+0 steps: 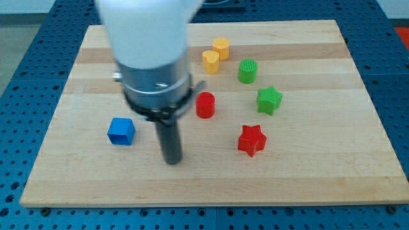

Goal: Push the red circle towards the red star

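The red circle (205, 105) stands near the board's middle. The red star (251, 140) lies below and to the right of it, a short gap apart. My tip (172, 161) rests on the board below and to the left of the red circle, not touching any block. The blue cube (121, 131) is to the tip's left.
A green circle (247, 70) and a green star (269, 99) sit right of the red circle. A yellow heart (211, 61) and a yellow hexagon (222, 47) sit above it. The wooden board (319, 172) lies on a blue perforated table. The arm's white body hides the upper left.
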